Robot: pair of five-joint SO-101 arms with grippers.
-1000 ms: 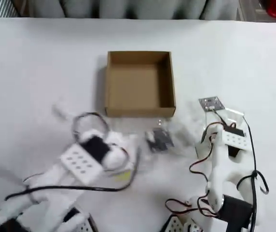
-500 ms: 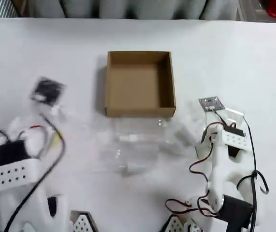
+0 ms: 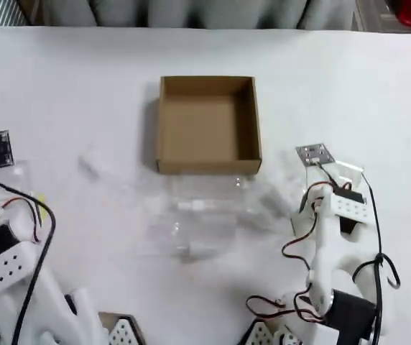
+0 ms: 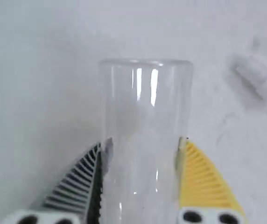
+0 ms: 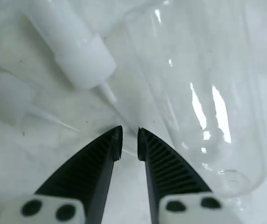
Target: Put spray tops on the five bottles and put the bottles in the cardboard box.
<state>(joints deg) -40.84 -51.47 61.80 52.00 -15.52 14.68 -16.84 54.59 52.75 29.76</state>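
Jaws on our left arm (image 3: 4, 262), in the high view, sit at the surface's (image 3: 349, 86) left edge, well apart from the cardboard box (image 3: 207, 122) and the clear bottles (image 3: 198, 215) lying just near of it.

Left wrist view: they clamp the held bottle (image 4: 145, 116) across its body, with a loose spray top (image 4: 259, 77) to one side.

Right wrist view: the right jaws are almost closed and empty, above a second spray top (image 5: 80, 53) and a lying bottle (image 5: 203, 93).

We judge the bottles light, slick and thin-walled, so a gentle mid-body grip suits them.

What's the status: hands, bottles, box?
Left hand shut on a bottle. Right hand shut, empty, by loose tops. Box empty; other bottles lie in front of it.
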